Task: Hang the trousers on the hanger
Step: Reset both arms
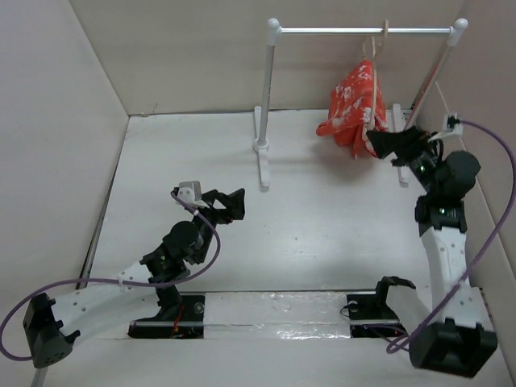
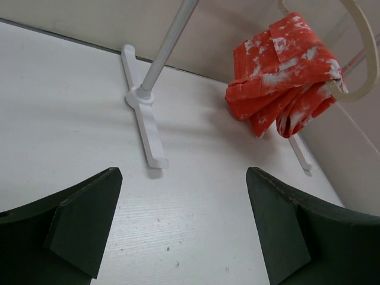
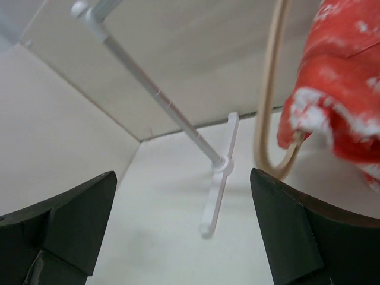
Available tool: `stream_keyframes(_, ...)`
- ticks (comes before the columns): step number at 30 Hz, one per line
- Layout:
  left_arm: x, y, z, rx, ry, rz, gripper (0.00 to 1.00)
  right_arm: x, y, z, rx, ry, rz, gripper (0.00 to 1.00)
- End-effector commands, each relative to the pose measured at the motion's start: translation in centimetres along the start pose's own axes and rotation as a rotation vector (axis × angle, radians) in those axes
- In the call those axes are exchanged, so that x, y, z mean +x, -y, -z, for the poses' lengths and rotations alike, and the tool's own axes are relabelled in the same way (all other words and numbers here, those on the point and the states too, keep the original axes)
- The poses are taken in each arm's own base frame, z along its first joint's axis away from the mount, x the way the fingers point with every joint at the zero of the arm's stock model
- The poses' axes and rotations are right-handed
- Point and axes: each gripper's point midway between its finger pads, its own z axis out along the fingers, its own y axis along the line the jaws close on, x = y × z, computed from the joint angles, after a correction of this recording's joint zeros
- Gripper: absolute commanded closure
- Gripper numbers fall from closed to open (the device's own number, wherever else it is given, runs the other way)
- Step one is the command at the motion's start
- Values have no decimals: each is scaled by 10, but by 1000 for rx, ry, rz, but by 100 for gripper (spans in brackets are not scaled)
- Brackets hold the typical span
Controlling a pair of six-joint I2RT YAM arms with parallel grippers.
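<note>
Trousers point(image 1: 352, 109) were found bunched over the hanger point(image 1: 373, 76), hung from the rack bar point(image 1: 339, 31). The cloth was judged soft, light and prone to slipping; a hanging fold was recommended for grasping. The left gripper point(image 1: 232, 205) and right gripper point(image 1: 377, 145) were observed open, empty.

White rack point(image 1: 267, 89) (metal bar) stands on table point(image 1: 322, 218).

Beige walls point(image 1: 185, 56) around white table point(image 1: 322, 218)

Left arm point(image 1: 173, 251) & right arm point(image 1: 445, 246): white link shells, black joint housings. Purple cable point(image 1: 97, 282) loops off each, outboard of the base plate point(image 1: 274, 310). Fingers point(image 2: 77, 228) dark, wedge-shaped.
</note>
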Motion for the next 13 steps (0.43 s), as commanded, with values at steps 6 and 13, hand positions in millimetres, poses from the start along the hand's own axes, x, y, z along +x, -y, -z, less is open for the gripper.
stream_keyframes(6,-15,-8,2,-18,96,62,15,106,9,104,51,-129,134,0)
stream_keyframes(13,-7,-4,-4,-37,63,83,16,144,22,140,100,-178,172,0)
